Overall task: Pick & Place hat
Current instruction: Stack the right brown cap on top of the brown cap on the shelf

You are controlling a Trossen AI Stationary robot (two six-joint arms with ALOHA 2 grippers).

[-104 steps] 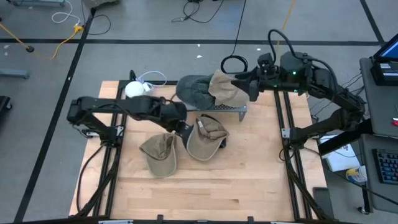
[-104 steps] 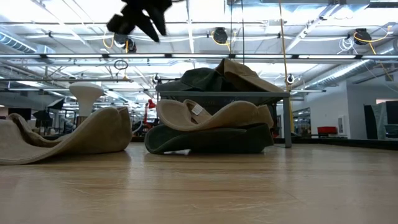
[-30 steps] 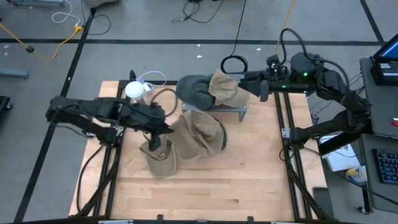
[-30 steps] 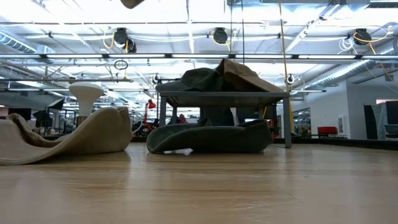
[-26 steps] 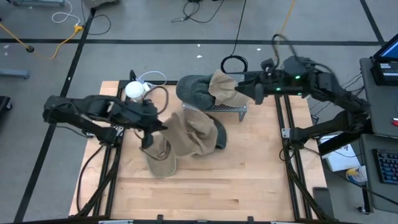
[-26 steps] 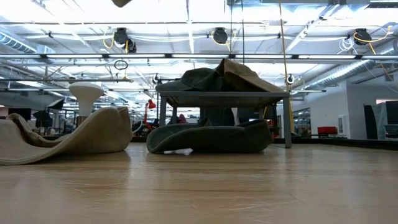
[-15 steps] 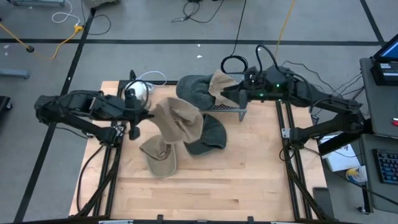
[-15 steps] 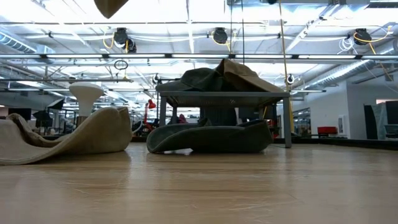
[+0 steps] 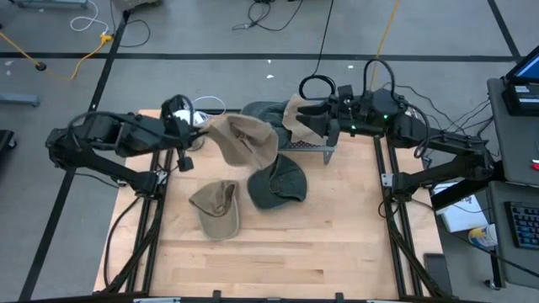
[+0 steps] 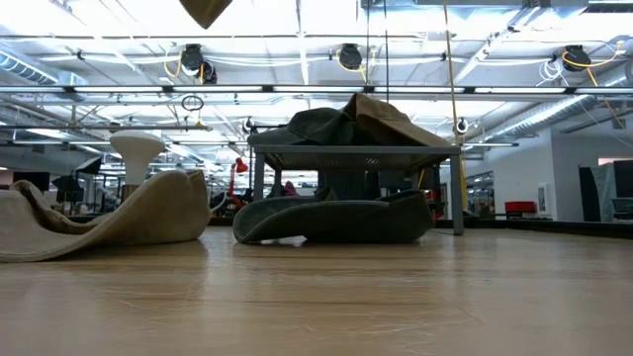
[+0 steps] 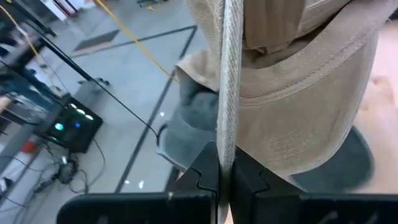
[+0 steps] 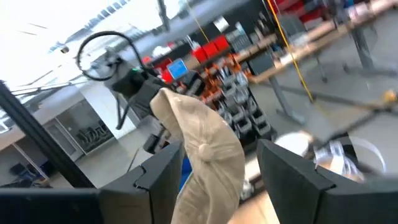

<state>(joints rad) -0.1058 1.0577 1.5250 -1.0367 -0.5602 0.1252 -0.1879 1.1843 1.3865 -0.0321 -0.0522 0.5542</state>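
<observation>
L pincer (image 9: 205, 128) pinching tan hat (image 9: 244, 141) by thin brim, aloft beside rack (image 9: 305, 146) | R pincer (image 9: 316, 124) spread, nr rack | risk: brim slips, hat drops onto green hat (image 9: 278, 181) below

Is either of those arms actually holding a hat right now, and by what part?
Yes. The left gripper pinches the tan cap by its brim edge, lifted off the table. The right gripper is open, holding nothing.

Wooden table (image 9: 278, 252), light planks, on a grey floor (image 9: 76, 210) marked with dark tape lines. Yellow cable (image 9: 84, 52) and black cables (image 9: 269, 13) lying on the floor beyond the table. Coiled black cable (image 9: 313, 84) at the table's far edge. Laptop (image 9: 526, 71) at right.
</observation>
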